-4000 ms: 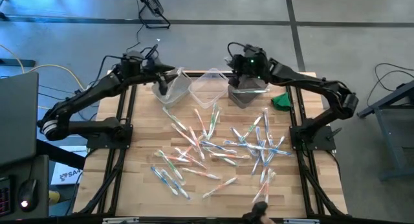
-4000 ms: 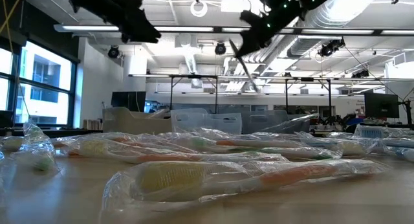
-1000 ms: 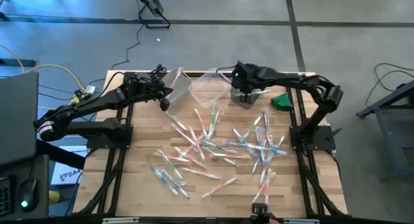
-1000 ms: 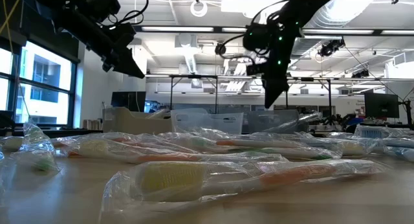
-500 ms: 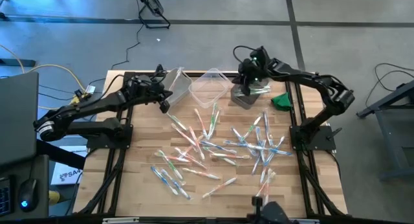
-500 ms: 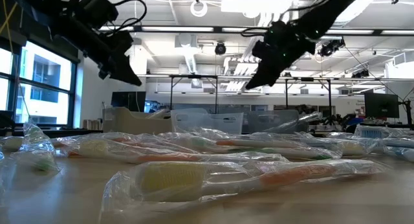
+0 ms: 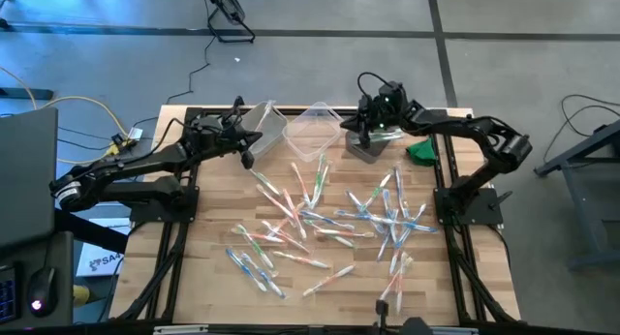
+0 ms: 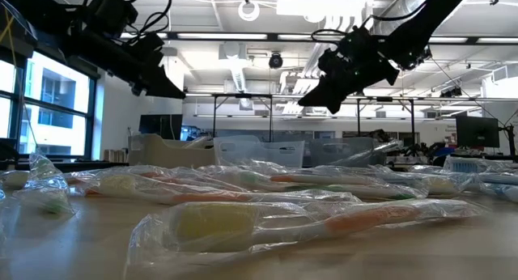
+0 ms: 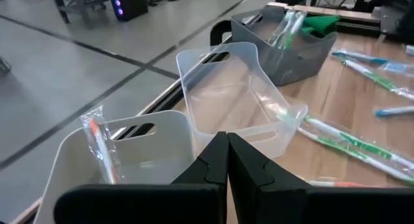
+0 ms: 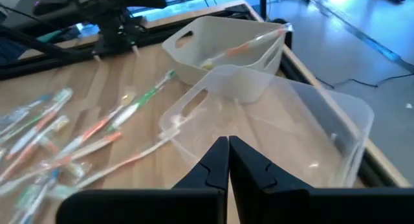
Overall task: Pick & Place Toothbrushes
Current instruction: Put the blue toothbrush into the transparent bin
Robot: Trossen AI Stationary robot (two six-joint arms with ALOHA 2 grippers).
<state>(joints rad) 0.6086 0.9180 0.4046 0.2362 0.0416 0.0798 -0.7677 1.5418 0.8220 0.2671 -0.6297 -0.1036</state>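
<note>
Many wrapped toothbrushes (image 7: 329, 214) lie scattered on the wooden table, some close up in the low view (image 8: 283, 219). At the far edge stand a white bin (image 7: 260, 122), a clear bin (image 7: 312, 130) and a grey bin (image 7: 376, 146). One orange toothbrush (image 9: 97, 136) leans inside the white bin, and green ones (image 9: 284, 26) stand in the grey bin. My left gripper (image 7: 247, 153) hangs shut and holds nothing, near the white bin. My right gripper (image 7: 354, 132) is shut and holds nothing, in the air between the clear and grey bins (image 10: 228, 146).
A small green object (image 7: 421, 151) lies to the right of the grey bin. The clear bin (image 10: 278, 120) holds nothing that I can see. Both arms' black frames run along the table's left and right sides.
My right gripper has tipped up from pointing steeply down over the grey bin to a shallow slant, now aimed toward the clear bin.
</note>
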